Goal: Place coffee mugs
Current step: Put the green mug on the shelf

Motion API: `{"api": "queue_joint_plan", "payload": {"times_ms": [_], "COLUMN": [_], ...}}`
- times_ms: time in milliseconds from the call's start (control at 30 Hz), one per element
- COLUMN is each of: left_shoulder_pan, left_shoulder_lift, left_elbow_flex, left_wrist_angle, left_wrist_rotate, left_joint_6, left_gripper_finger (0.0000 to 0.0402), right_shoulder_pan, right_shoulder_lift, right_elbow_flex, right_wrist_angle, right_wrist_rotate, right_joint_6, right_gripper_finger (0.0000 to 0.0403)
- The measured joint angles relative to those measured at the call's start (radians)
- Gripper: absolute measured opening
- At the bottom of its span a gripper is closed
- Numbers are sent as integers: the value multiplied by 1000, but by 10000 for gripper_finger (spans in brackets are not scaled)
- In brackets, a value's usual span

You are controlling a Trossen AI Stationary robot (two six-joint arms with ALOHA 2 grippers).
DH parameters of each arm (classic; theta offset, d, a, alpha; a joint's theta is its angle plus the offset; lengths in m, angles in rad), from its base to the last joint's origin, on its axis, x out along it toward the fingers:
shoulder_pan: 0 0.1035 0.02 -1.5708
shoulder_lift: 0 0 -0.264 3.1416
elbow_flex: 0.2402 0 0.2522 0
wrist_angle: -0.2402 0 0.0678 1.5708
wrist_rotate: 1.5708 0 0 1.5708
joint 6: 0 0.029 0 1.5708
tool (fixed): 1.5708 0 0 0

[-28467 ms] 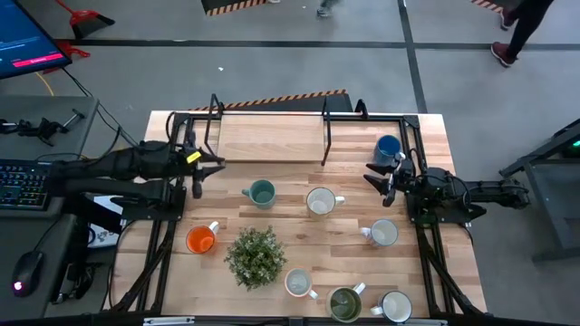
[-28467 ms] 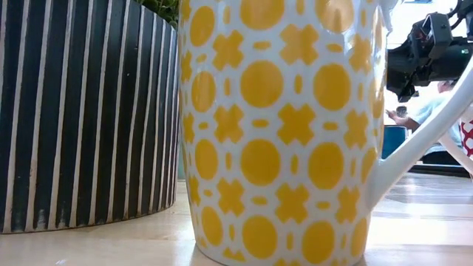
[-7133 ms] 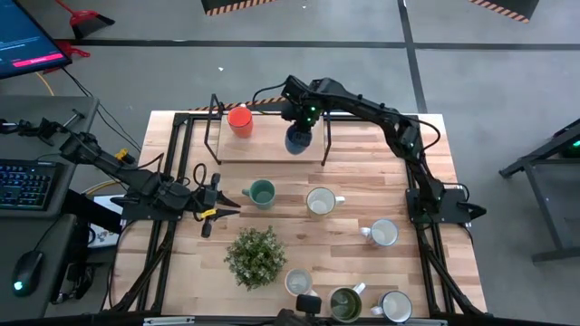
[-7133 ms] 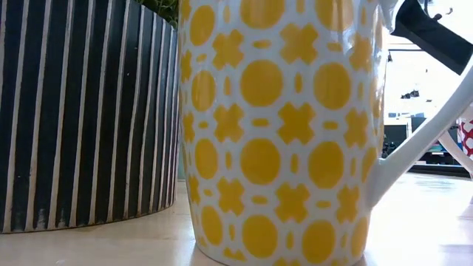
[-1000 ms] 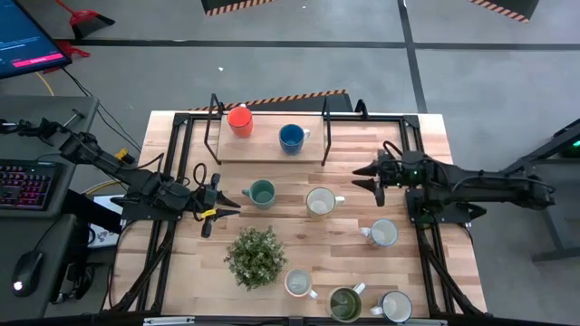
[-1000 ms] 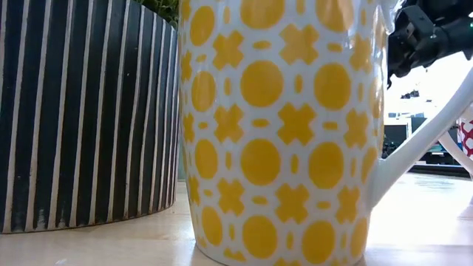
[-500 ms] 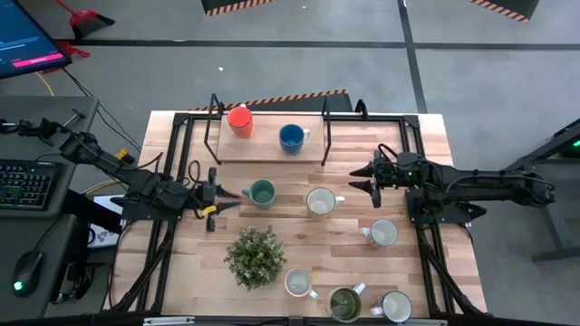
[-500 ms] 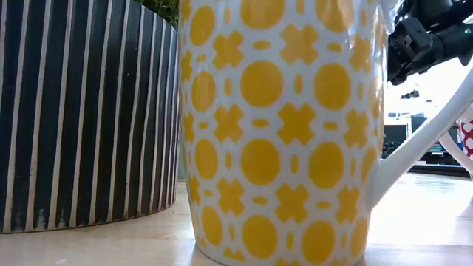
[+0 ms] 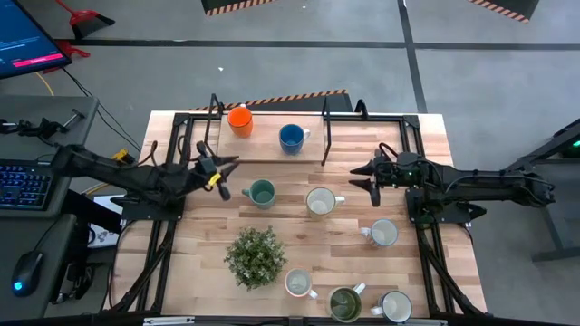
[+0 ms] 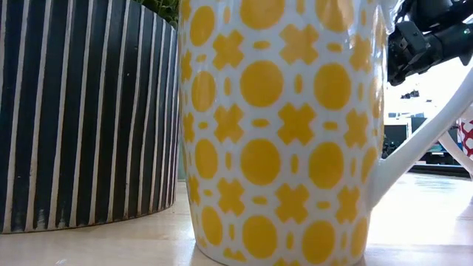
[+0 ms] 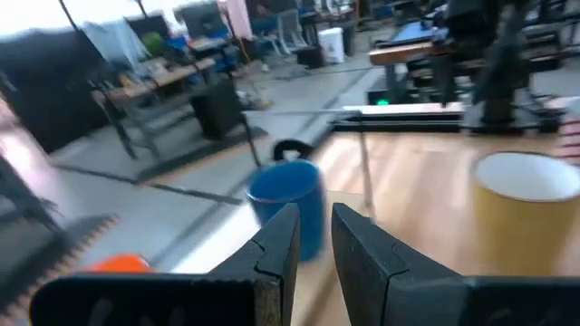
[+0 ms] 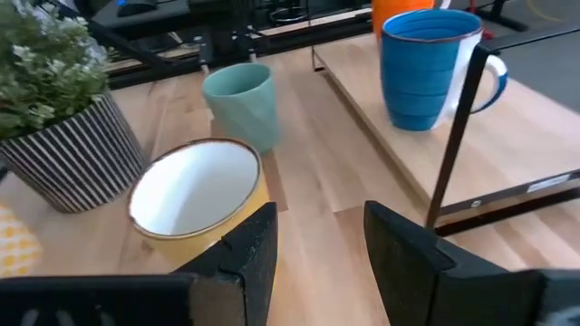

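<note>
In the high view the orange mug [image 9: 239,119] and the blue mug [image 9: 291,138] stand on the raised wooden shelf [image 9: 263,145] at the table's far side. The teal mug [image 9: 261,192] and a cream mug [image 9: 319,201] stand on the table before it. White mugs [image 9: 382,234] [image 9: 297,283] [image 9: 394,308] and the olive-green mug [image 9: 344,303] stand nearer. My left gripper [image 9: 217,174] hovers open with a narrow gap, left of the teal mug; its wrist view looks at the blue mug [image 11: 288,204]. My right gripper [image 9: 362,177] hovers open, right of the cream mug [image 12: 195,195].
A bushy potted plant [image 9: 256,256] in a striped pot [image 10: 81,111] stands near the table's middle. Black rails [image 9: 181,136] frame the table. Thin black posts [image 9: 326,136] hold up the shelf. A yellow-patterned mug [image 10: 281,125] fills the low view.
My left gripper has moved a little to the right, and has turned about. My right gripper has stayed close to where it was. No mug has moved.
</note>
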Motion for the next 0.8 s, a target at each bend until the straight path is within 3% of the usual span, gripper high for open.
{"api": "queue_joint_plan", "payload": {"times_ms": [167,467,800], "left_shoulder_pan": [31,92,221], "left_shoulder_lift": [0,0,26], "left_elbow_flex": [0,0,149], "left_wrist_angle": [111,121,-128], "left_wrist_rotate": [17,163,346], "left_joint_6": [82,-7,-84], "left_gripper_finger": [60,74,136], "right_shoulder_pan": [0,0,0], "right_shoulder_lift": [0,0,0], "right_elbow_flex": [0,0,1], "right_wrist_angle": [0,-1,-71], "right_wrist_rotate": [26,26,27], "right_joint_6": [-15,-60,-47], "right_gripper_finger": [147,147,147]}}
